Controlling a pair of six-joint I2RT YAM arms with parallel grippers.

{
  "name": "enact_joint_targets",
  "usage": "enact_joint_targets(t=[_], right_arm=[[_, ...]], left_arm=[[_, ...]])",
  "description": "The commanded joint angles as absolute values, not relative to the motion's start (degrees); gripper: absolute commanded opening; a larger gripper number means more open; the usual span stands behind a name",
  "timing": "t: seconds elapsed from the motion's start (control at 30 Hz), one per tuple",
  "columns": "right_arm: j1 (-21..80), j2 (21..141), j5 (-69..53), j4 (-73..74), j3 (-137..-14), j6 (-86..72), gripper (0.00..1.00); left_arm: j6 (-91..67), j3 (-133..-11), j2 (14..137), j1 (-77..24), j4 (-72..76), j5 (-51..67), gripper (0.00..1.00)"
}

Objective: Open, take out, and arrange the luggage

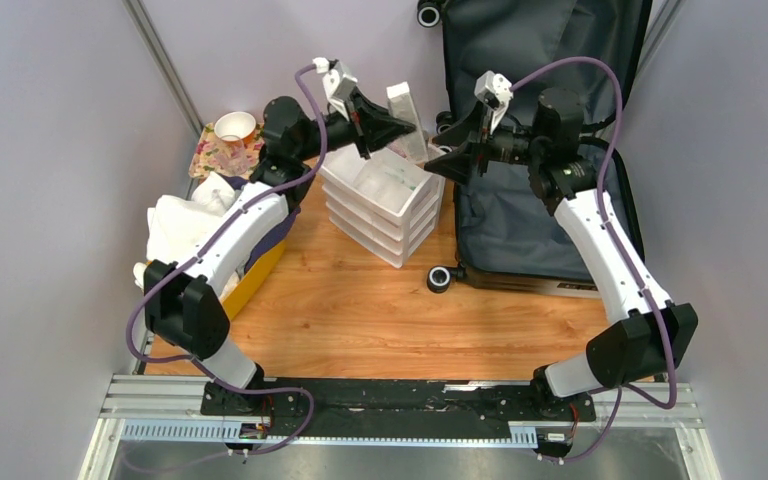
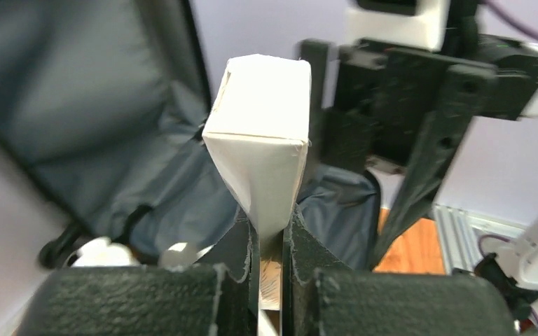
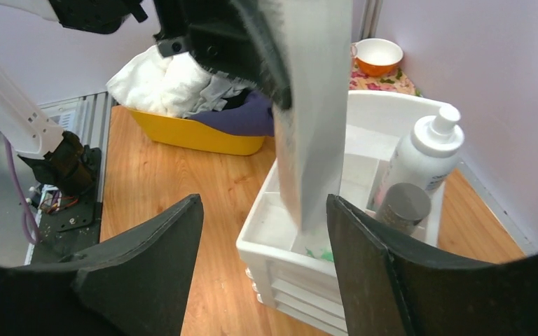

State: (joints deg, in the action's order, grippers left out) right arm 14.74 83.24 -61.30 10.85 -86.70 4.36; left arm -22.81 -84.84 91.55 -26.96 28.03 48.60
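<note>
Pinched around its middle by the left gripper (image 2: 270,234), with the right gripper (image 3: 263,203) spread open nearby, the white box (image 2: 259,147) should be lowered slowly into the white drawer organizer (image 1: 370,226) beside the open luggage (image 1: 520,220) at the far-right corner of the table (image 1: 360,320).

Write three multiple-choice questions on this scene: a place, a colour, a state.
1. Seen from above, next to the white organizer, the luggage lies: A. on its left; B. on its right; C. on top of it.
2. The carton in the left gripper is: A. white; B. red; C. blue.
3. The right gripper is: A. shut on the carton; B. shut on the organizer; C. open.
Answers: 1 B, the top view shows it to the right; 2 A, the left wrist view shows white faces; 3 C, its fingers stand wide apart.
</note>
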Motion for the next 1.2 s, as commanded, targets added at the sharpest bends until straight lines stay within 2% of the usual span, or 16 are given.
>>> enact_joint_targets(t=[0.0, 0.17, 0.2, 0.3, 0.5, 0.6, 0.7, 0.87, 1.17], right_arm=[[12.22, 82.27, -58.19, 12.39, -90.17, 3.96, 0.70], [10.37, 82.09, -57.48, 12.83, -90.62, 3.25, 0.71], [10.20, 82.26, -57.22, 13.01, -90.53, 3.69, 0.71], [10.11, 82.18, -56.52, 13.53, -90.26, 4.13, 0.71], [10.02, 82.53, -56.25, 14.15, -90.35, 4.04, 0.70], [10.11, 82.53, -56.07, 14.68, -90.26, 4.22, 0.69], [10.11, 82.62, -55.90, 14.94, -90.26, 4.22, 0.69], [10.02, 83.06, -55.64, 15.47, -90.61, 4.22, 0.68], [10.11, 83.32, -54.49, 16.87, -90.97, 4.83, 0.67]], left_arm=[[-19.79, -89.99, 89.92, -21.80, 15.76, 41.93, 0.00], [-8.28, -92.19, 87.98, -20.13, 0.38, 35.10, 0.00], [-4.61, -95.33, 88.76, -19.95, -6.70, 33.07, 0.00], [-1.86, -99.91, 91.13, -18.72, -14.99, 25.95, 0.00], [3.25, -103.53, 93.77, -18.19, -23.71, 21.09, 0.00], [3.43, -109.39, 97.64, -18.19, -30.20, 20.31, 0.00], [2.03, -113.28, 100.81, -18.19, -32.78, 19.34, 0.00], [-1.93, -112.32, 102.47, -18.19, -30.85, 21.18, 0.00], [-11.16, -117.25, 106.96, -17.05, -37.62, 21.97, 0.00]])
